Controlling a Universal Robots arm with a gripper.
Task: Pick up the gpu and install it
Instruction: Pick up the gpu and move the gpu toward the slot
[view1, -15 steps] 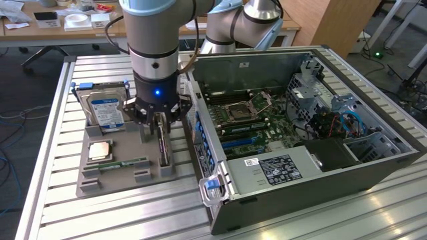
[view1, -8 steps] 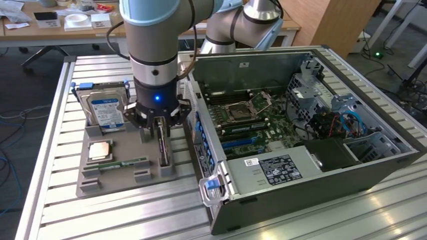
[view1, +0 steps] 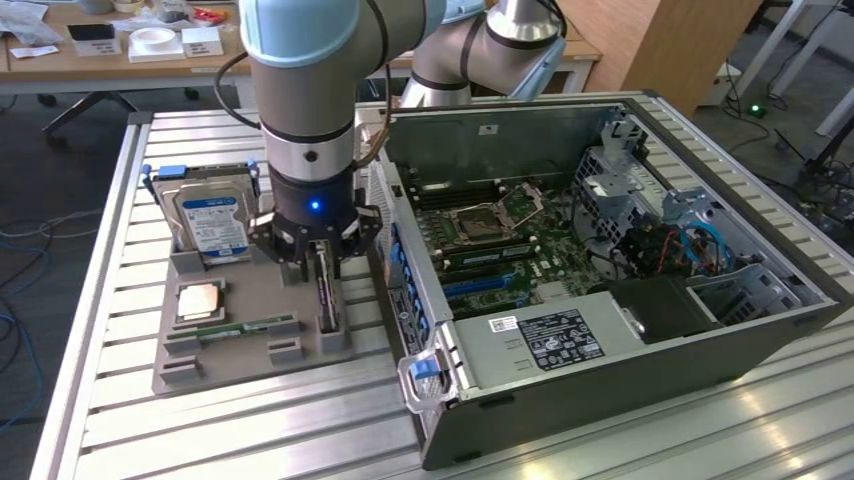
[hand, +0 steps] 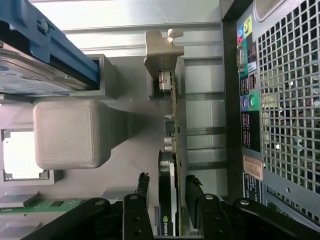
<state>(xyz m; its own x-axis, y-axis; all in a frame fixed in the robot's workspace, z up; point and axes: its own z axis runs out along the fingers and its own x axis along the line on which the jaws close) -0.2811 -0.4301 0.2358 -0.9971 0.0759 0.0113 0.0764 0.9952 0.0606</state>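
Straddling one gpu (hand: 173, 125), the pincer (hand: 168, 180) has two fingers (hand: 142, 192) parted.

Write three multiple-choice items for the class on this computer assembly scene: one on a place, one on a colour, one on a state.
1. Where is the gpu?
A. On edge in the grey holder tray, on the side nearest the computer case
B. Plugged in inside the computer case
C. Flat on top of the computer case

2. What colours are on the hard drive label?
A. Red and black
B. Blue and white
C. Yellow and green

3. How is the gripper?
A. Shut on the hard drive
B. Shut, well away from the tray
C. Open, with one finger on each side of the gpu

Answers:
1 A, the card stands in the tray's slot beside the case.
2 B, the label shows blue and white.
3 C, the wrist view shows the fingers straddling the card with gaps.
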